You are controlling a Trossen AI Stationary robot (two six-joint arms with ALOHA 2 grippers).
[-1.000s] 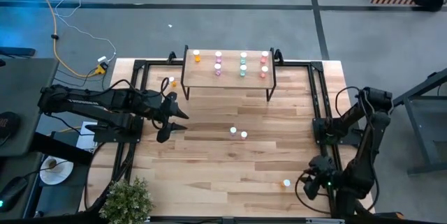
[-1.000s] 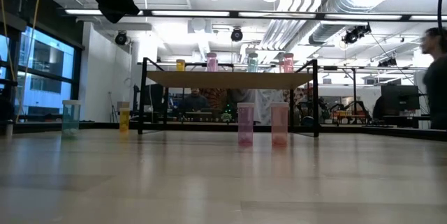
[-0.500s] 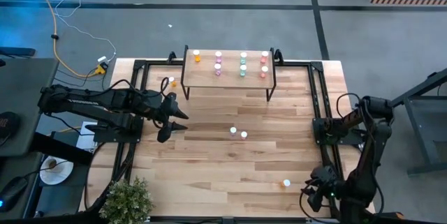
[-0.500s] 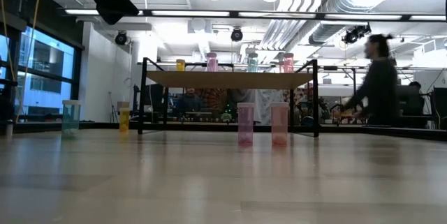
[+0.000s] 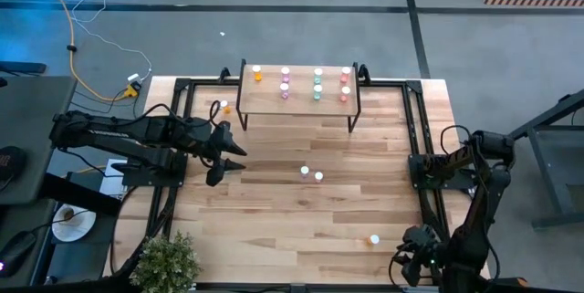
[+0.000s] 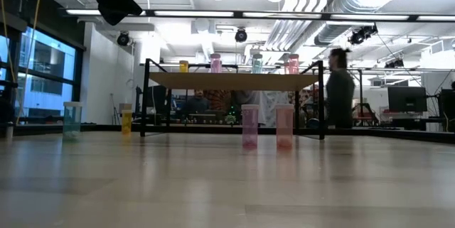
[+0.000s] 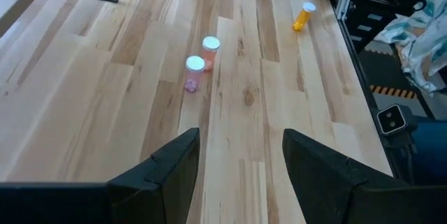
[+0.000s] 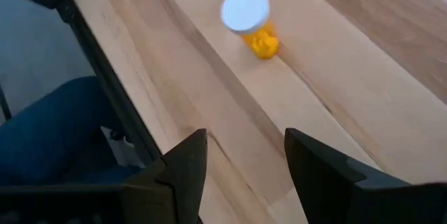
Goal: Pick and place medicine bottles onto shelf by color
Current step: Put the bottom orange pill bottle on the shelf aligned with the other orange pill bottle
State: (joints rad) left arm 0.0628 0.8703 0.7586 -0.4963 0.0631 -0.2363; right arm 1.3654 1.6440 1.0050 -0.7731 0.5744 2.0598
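The shelf (image 5: pixel 298 101) stands at the table's far side with orange, pink, teal-green and red bottles upright on its top in rows by colour. On the tabletop stand a pink bottle (image 7: pixel 193 72) and a red one (image 7: pixel 209 49) near the middle, an orange bottle (image 5: pixel 225 107) left of the shelf, a teal-green one (image 6: pixel 72 119), and an orange bottle (image 8: pixel 250 21) near the front right. My left gripper (image 7: pixel 241 168) hangs open above the table's left part. My right gripper (image 8: pixel 244 168) is open, just right of that front-right orange bottle (image 5: pixel 373 238), short of it.
A black frame (image 5: pixel 422 147) runs along the table's left, right and far sides. A potted plant (image 5: pixel 169 261) stands at the front left corner. A person (image 6: pixel 340 96) stands in the room beyond the table. Bare wood lies between the middle bottles and the near edge.
My right gripper has moved toward the table's near edge and sunk lower, still open, close to the front-right orange bottle. A person in the room behind has walked from right to left.
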